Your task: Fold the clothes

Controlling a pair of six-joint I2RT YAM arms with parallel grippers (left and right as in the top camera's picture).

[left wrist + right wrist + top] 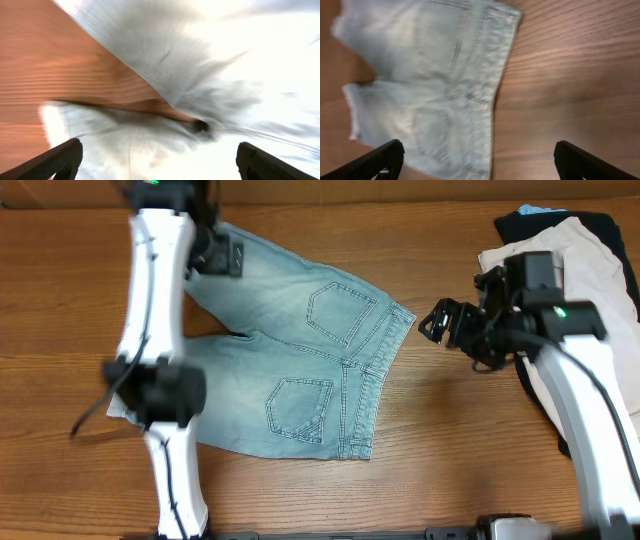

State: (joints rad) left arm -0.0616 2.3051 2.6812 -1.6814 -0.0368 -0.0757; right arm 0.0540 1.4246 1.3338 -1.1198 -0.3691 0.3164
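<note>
Denim shorts [300, 350] beneath wide-open left hand [159, 150]; right hand [477, 147] equally spread.

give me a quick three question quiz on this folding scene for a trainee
1. True or false: the denim shorts lie with their back pockets facing up.
2. The right gripper is: A) shut on the shorts B) open, beside the waistband C) out of view.
3. Which garment lies under the beige garment?
Key: 1 true; 2 B; 3 the black garment.
</note>
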